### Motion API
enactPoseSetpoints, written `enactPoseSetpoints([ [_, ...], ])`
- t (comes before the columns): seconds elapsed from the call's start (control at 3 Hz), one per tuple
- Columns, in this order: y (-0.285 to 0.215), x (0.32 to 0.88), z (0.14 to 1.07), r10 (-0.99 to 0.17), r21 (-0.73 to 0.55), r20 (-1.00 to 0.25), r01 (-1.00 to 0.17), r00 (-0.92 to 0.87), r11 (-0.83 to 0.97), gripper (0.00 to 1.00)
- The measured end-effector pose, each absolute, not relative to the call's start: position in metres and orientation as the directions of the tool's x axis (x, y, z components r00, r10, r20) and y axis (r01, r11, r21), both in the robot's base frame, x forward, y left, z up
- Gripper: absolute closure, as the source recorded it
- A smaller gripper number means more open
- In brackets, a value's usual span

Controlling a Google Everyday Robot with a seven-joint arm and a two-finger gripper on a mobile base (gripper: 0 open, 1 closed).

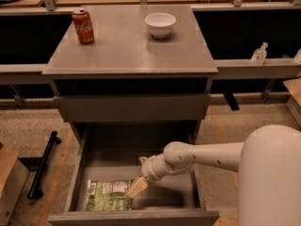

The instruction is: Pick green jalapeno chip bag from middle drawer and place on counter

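Chip bag [107, 195] just beside tool [133, 192]

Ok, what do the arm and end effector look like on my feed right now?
The arm is smooth white, a rounded tube with a row of small dark dots, widening into a bulky white shell. The end effector, in the middle drawer at the edge of the green jalapeno chip bag, is pale tan. No cables show.
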State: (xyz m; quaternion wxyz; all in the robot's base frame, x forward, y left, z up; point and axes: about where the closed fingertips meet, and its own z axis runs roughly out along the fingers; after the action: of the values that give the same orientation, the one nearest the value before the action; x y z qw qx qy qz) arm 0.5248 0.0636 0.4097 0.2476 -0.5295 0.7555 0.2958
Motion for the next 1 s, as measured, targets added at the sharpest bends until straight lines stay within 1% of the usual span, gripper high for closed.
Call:
enactPoseSetpoints([
  [0.67, 0.115, 0.532, 0.372, -0.655, 0.182, -0.699, -0.957, -0.286, 0.224, 0.00],
  [1.0, 0.128, 0.529, 0.371, -0.657, 0.182, -0.699, -0.959, -0.282, 0.218, 0.18],
])
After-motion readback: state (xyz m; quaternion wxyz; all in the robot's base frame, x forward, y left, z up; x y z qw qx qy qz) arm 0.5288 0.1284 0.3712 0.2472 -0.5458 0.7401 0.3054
